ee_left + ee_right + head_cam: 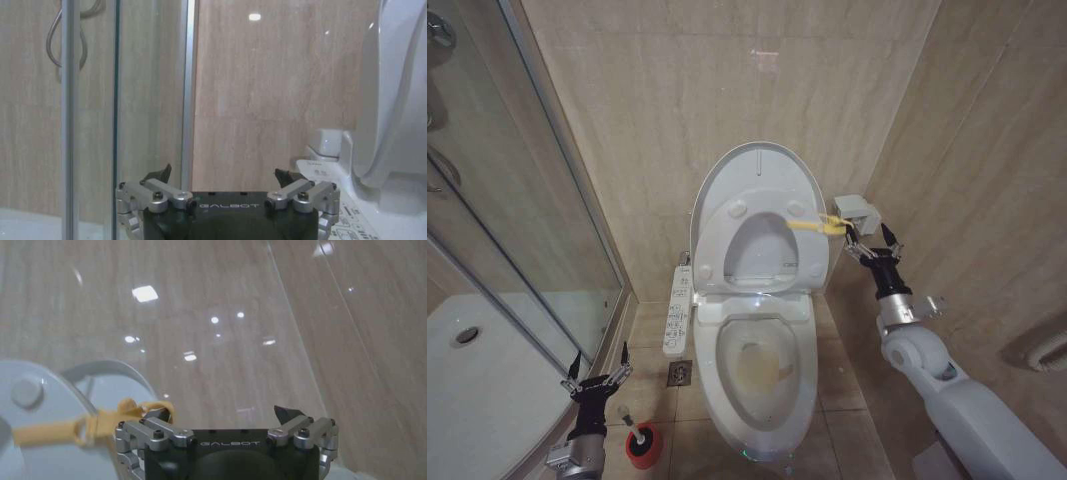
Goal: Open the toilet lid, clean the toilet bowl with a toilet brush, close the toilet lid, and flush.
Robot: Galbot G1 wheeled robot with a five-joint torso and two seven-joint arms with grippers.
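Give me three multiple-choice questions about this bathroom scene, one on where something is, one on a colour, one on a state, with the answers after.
1. Where is the toilet brush?
A. Inside the toilet bowl
B. In its holder on the floor, left of the toilet
C. Held by the right claw

2. What colour is the strap on the raised seat ring?
A. Yellow
B. Blue
C. Black

3. How does the toilet lid stand?
A. Shut over the bowl
B. Raised against the wall
C. Lying on the floor

Answers: B, the brush stands in the red holder beside the open left claw. A, the strap by the right claw is yellow. B, the toilet bowl lies uncovered.
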